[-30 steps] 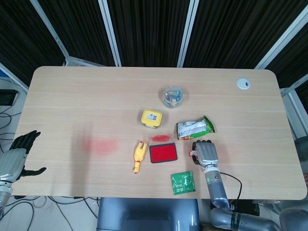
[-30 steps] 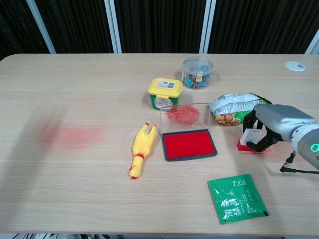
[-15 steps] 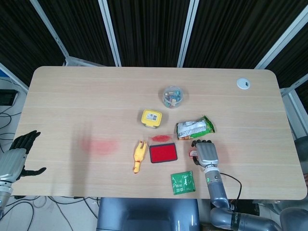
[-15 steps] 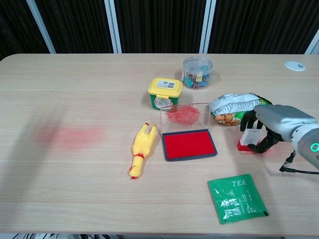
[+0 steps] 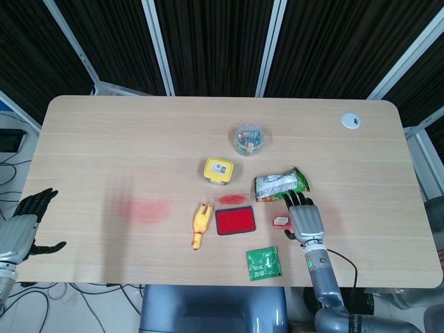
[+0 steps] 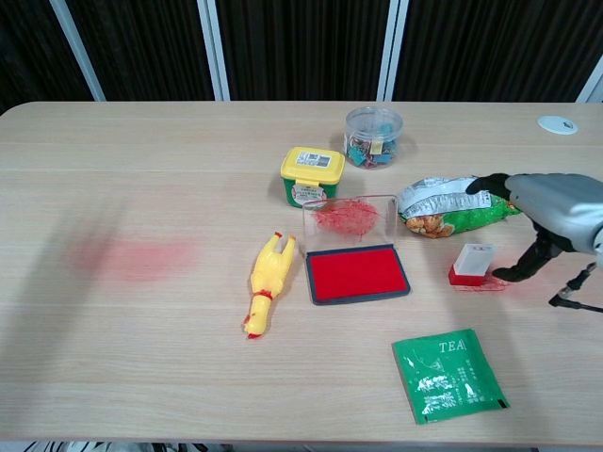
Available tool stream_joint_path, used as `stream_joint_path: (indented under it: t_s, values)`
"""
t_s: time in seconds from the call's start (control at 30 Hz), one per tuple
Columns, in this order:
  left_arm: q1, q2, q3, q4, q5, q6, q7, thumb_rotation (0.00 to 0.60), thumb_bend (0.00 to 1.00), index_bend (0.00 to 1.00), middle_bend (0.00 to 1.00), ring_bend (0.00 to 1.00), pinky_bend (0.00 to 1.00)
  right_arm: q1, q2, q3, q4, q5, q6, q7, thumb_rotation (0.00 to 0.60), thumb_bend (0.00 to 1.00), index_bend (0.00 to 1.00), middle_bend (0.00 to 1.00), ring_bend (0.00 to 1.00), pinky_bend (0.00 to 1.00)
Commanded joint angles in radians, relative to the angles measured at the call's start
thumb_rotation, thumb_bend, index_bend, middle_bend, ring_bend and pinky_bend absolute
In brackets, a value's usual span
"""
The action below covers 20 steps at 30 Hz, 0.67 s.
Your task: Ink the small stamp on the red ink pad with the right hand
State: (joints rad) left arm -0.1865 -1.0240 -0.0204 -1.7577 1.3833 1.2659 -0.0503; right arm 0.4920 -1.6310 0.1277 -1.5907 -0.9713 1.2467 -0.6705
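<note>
Our left hand hangs off the tabletop's left edge, fingers spread, holding nothing, well away from the work. Moving right, the rubber chicken lies beside the red ink pad, which sits open near the middle of the front half. Right of the pad, with a gap between them, stands the small stamp, upright on its red base. Just to its right is our right hand, fingers apart and gripping nothing; a fingertip reaches down near the stamp but seems clear of it. So the stamp lies just left of that hand, between it and the pad. We judge the right hand must close on the stamp, then carry it left.
</note>
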Motion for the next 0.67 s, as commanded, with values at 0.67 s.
stream_joint_path:
  t_s: [0.67]
  values:
    - [0.021,-0.010,0.015,0.019,0.053,0.050,0.021,0.600,0.00,0.00,0.00,0.00,0.00,-0.261,0.308,-0.209,-0.113,-0.437,0.286,0.253,0.600,0.24,0.00,0.00,0.00,0.20]
